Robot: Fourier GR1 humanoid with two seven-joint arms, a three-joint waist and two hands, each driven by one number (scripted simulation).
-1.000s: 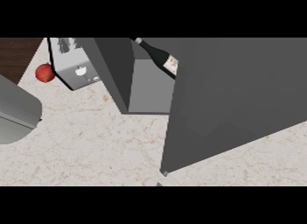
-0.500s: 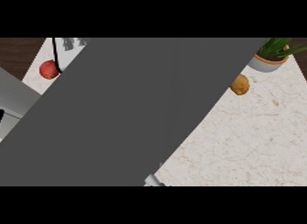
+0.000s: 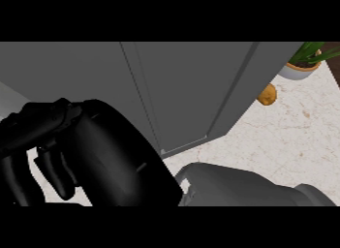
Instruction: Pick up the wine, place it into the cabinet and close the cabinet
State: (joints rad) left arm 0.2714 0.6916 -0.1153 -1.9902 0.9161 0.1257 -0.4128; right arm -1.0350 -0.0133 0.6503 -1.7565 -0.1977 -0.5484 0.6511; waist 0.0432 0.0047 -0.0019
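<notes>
The grey cabinet [image 3: 187, 87] fills the upper middle of the head view, and its door stands partly open. No wine bottle shows anywhere. My right hand [image 3: 94, 145] looms large and black at the lower left, close to the camera and in front of the cabinet. Its fingers [image 3: 58, 169] hang relaxed and hold nothing. Its grey forearm [image 3: 251, 186] comes in from the lower right. A pale grey strip [image 3: 4, 92] and dark shapes at the far left edge may be my left arm and hand.
A potted plant in a white pot [image 3: 300, 69] stands at the back right of the speckled counter [image 3: 294, 140]. A brown-orange vegetable [image 3: 267, 94] lies beside the cabinet's right side. Dark wood shows past the counter's right edge.
The open cabinet door swung across the view and now stands partly open. The bottle seen inside a second ago is hidden. My right hand has moved up close to the camera.
</notes>
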